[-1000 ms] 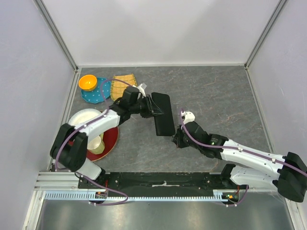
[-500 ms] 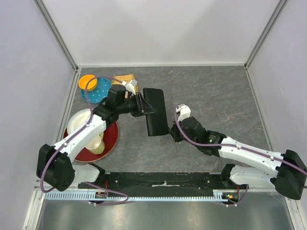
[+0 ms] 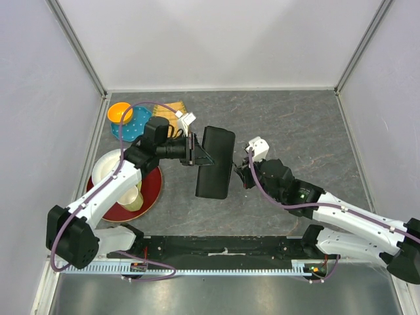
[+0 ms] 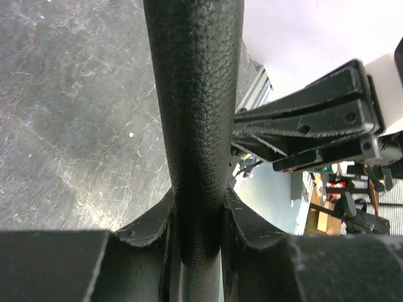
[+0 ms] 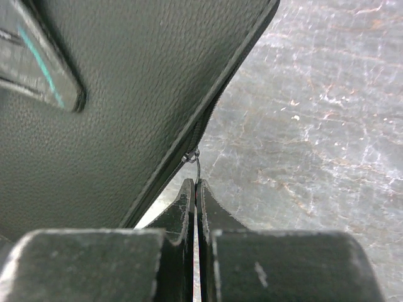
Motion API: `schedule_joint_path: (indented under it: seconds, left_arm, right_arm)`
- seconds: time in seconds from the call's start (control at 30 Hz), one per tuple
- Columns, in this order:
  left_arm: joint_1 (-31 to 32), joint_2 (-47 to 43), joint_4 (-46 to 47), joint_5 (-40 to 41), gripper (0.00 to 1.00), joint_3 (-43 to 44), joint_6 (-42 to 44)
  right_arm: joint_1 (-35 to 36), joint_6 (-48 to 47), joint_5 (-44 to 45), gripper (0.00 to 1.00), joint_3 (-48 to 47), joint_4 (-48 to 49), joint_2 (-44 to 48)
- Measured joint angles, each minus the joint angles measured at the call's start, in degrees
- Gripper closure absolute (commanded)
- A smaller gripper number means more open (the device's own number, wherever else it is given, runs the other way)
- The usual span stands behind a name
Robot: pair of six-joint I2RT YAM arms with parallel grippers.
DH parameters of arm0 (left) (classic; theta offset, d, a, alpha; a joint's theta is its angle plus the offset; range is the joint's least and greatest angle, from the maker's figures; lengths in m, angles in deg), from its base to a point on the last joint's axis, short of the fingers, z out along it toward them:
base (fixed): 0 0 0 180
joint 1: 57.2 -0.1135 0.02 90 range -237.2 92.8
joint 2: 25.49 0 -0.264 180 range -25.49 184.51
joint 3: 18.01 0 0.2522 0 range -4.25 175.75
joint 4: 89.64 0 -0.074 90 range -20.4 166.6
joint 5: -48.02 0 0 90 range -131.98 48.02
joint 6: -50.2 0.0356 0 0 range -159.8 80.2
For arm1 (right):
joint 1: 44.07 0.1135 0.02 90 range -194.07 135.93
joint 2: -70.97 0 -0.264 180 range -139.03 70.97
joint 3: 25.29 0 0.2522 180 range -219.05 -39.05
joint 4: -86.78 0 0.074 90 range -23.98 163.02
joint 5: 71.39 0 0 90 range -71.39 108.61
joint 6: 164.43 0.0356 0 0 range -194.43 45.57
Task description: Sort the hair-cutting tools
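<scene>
- scissors, comb: not visible in any view. My guess is that they are inside the black zip case (image 3: 215, 162), which sits at the centre of the overhead frame and, as far as I can tell, is held clear of the bench (image 3: 295, 125).
- Case long axis: runs top to bottom of the frame, with the lower end leaning slightly left.
- left claw (image 3: 200, 152): clenched on the case's left long edge, upper half. Its wrist view shows the case (image 4: 195, 94) edge-on between the fingers.
- right claw (image 3: 240, 172): just right of the case's right long edge. It is clenched on the thin metal zip pull (image 5: 196, 165), with the jaws pressed together.
- Key relation: the zip follows the long axis and the right claw is the one on it. The coming pull likely runs along that edge while the left claw braces.
- Versus a second ago: the lower end leaned right then. The right claw was at the case's lower right corner and is now higher, beside mid-edge. The left elbow has swung further left.
</scene>
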Motion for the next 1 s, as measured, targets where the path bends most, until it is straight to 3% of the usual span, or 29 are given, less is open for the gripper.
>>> schedule_joint_path:
  seconds: [0.5,1.0]
  left_arm:
    - [1.6,-5.79,-0.7,-9.64,0.98,-3.78,6.86]
    - [6.47,-8.17,1.84,-12.57,0.98,-4.09,13.07]
  right_arm:
    - [-0.04,-6.08,6.29,1.0,-6.34,-0.63,3.5]
    - [0.28,-20.0,-0.04,1.0,-13.55,-12.9,9.92]
